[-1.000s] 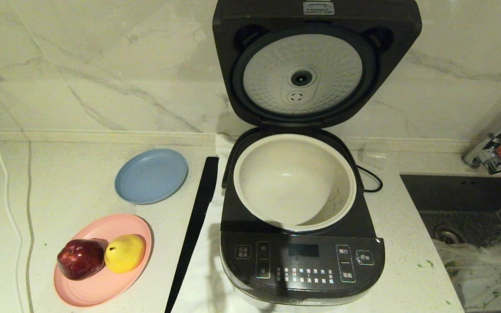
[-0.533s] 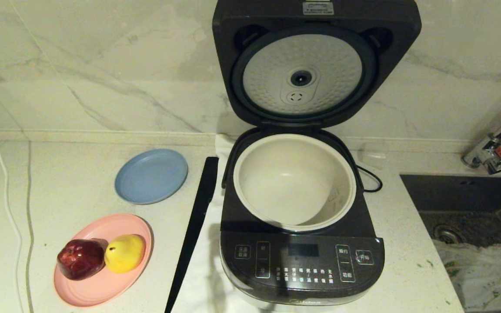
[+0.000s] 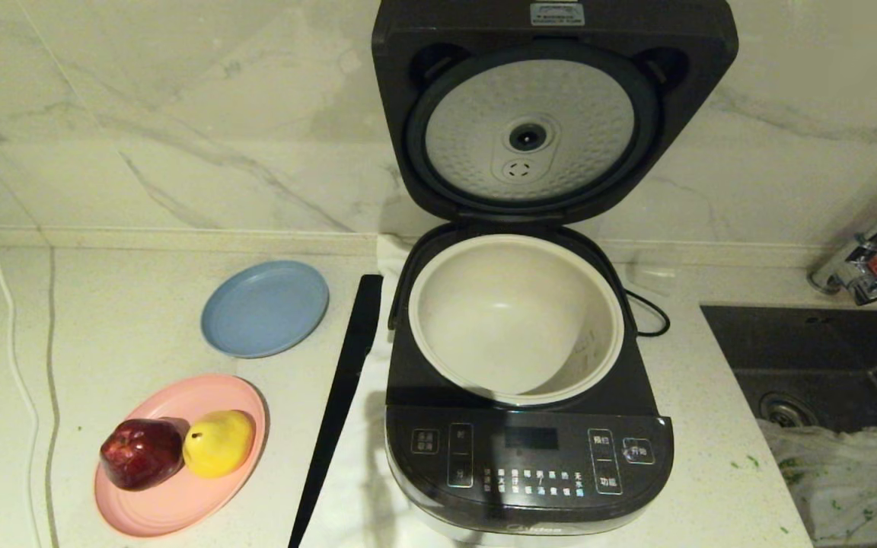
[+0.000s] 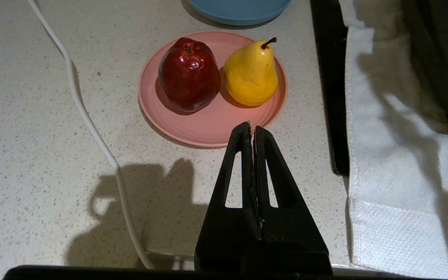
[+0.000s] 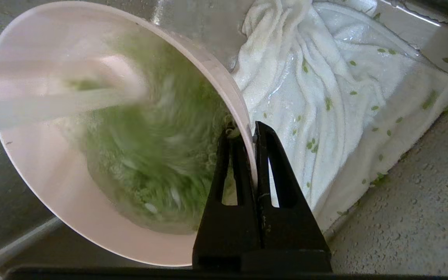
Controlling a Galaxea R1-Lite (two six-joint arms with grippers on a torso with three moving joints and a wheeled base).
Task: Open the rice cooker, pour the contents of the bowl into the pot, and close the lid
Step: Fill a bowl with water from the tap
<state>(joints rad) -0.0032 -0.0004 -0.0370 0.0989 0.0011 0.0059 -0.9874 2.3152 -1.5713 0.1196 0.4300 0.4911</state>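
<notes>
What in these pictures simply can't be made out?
- Pale pink-cream bowl: outside the head view's edge; seen only from the right wrist, right gripper shut on its rim.
- Green and white grains: smeared by motion blur; single grains unreadable.
- Round cream-white inner pot: near wall hides part of its floor.
- Glossy front touch panel: labels too small.
- Both arms: absent from the head view.

Head view high, facing counter; left wrist close, sharing pink plate (image 3: 202,487).

Right gripper (image 5: 247,134) is clamped tight, fingers pinched together; left gripper (image 4: 252,130) hangs parked, its fingers pressed together
</notes>
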